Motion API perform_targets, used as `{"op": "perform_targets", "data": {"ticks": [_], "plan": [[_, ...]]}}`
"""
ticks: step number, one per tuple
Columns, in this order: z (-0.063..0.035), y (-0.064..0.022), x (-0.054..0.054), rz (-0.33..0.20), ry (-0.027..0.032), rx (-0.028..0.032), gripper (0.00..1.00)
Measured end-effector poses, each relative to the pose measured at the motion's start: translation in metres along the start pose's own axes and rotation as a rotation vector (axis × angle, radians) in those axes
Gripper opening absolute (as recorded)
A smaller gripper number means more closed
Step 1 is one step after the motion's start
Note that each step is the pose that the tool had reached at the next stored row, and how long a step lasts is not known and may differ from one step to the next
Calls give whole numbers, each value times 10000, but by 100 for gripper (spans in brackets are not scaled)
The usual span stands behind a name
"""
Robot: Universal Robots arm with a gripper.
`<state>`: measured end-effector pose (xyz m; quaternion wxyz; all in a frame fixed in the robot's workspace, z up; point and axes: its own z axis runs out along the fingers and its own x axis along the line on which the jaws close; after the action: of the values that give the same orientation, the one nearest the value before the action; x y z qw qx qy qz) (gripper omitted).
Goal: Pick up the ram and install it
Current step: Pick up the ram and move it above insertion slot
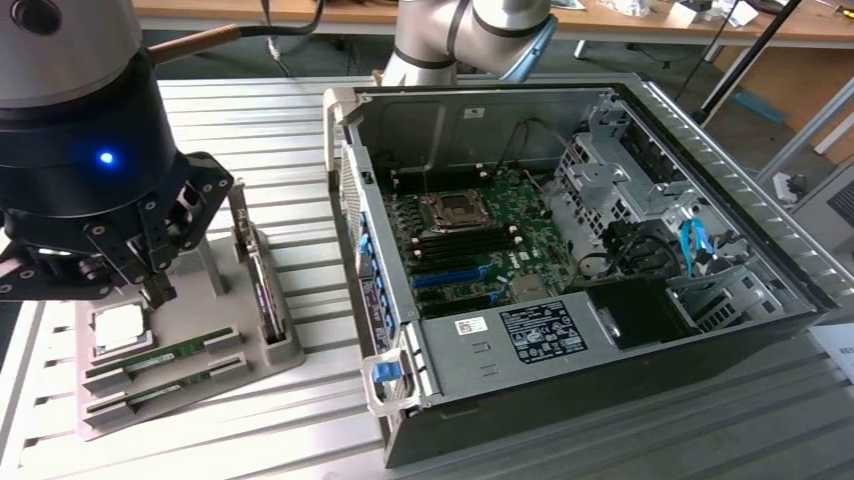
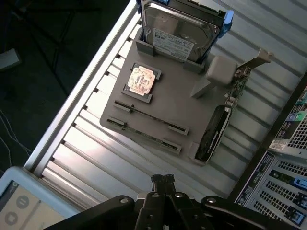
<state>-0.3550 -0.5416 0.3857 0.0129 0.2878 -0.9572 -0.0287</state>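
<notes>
Fingers (image 2: 159, 184) of the gripper (image 1: 156, 288) were pressed together, holding nothing, above the grey holder tray (image 2: 168, 105). The ram (image 1: 176, 351) lay in a slot on that tray, its twin (image 1: 171, 384) slotted just beside it, near the tray's processor chip (image 1: 118, 325).

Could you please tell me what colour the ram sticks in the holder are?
Green; the ram sticks show best in the exterior view.

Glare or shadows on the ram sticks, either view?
Exterior view: even light, no glare on the ram sticks in the tray. Wrist view: bright glare on the table slats beside the tray, sticks unshadowed, floor dark.
</notes>
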Motion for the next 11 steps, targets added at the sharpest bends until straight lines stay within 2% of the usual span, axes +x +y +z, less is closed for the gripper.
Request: {"op": "perform_targets", "data": {"ticks": [11], "plan": [[7,-1,0,-1560,97,13,11]]}}
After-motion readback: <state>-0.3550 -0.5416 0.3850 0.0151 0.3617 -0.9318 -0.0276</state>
